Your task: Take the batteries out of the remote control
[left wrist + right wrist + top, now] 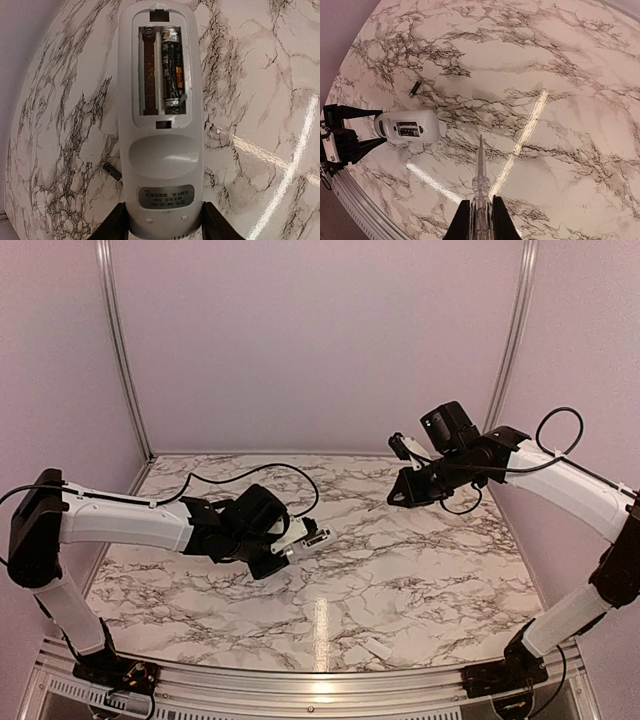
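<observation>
remote control (161, 165) is being clamped by left gripper (165, 222), thin tool (480, 160) by right gripper (480, 222); seated battery (172, 70) is being judged light, slick, rigid, best levered at one end

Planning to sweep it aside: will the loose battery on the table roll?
Probably: the loose battery is a slim cylinder lying on its side, so it should roll. The glossy table likely lets it slide too. Being small, it is presumably light.
</observation>
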`<act>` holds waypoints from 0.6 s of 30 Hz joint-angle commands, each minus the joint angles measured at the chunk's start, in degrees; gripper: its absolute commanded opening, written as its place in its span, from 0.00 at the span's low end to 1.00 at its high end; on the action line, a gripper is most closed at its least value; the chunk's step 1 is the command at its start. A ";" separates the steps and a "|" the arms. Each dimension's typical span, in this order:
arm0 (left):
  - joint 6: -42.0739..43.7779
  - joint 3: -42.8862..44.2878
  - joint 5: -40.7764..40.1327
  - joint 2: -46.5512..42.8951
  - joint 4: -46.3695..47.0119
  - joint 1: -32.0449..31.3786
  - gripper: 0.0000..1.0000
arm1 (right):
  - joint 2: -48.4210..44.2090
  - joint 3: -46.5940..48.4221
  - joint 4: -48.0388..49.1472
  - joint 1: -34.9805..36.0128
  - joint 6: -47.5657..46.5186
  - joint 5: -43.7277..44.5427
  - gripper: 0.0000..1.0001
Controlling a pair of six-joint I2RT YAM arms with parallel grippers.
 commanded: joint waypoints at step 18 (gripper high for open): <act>12.01 -0.40 0.59 -2.51 1.89 -0.41 0.06 | 0.28 2.73 0.45 1.06 -18.69 -25.88 0.00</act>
